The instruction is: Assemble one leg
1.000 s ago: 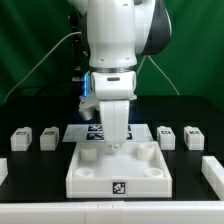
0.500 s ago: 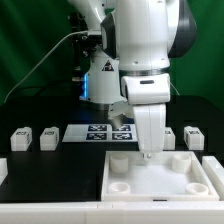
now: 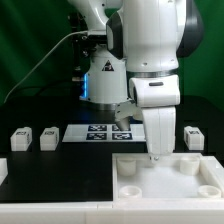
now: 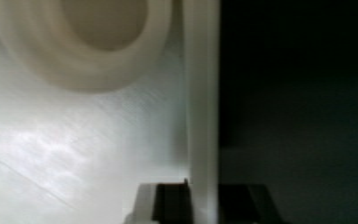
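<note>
My gripper (image 3: pixel 154 157) points down and is shut on the far rim of the large white panel (image 3: pixel 150 186), which lies at the front right in the exterior view. In the wrist view the rim (image 4: pixel 201 100) runs between my two dark fingers (image 4: pixel 167 203), and a round corner socket (image 4: pixel 87 40) shows on the panel. Three small white legs with tags lie on the black table: two at the exterior view's left (image 3: pixel 20 139) (image 3: pixel 48 138) and one at its right (image 3: pixel 192 137). None is held. Another may be hidden behind my arm.
The marker board (image 3: pixel 100 133) lies flat behind the panel, partly covered by my arm. A white part edge (image 3: pixel 3 172) shows at the exterior view's far left. Cables hang at the back left.
My gripper has moved to the exterior view's right, dragging the white panel with it from the centre to the front right. The legs have not moved.
</note>
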You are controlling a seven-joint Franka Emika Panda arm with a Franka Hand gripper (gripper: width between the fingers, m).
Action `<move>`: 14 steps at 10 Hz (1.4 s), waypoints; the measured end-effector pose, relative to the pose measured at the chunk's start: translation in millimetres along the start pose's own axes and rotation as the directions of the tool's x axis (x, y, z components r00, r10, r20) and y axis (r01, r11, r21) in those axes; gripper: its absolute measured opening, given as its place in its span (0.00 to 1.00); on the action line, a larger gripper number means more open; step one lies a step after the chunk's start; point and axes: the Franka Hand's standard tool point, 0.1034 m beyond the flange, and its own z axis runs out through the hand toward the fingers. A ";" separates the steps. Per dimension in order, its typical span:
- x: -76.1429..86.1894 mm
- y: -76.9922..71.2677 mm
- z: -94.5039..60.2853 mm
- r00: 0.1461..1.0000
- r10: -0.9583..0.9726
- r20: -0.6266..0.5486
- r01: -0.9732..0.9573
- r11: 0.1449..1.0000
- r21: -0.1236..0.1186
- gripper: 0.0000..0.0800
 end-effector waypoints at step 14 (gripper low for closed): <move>-3.0 0.5 0.1 1.000 0.004 0.001 -0.004 1.000 -0.001 0.81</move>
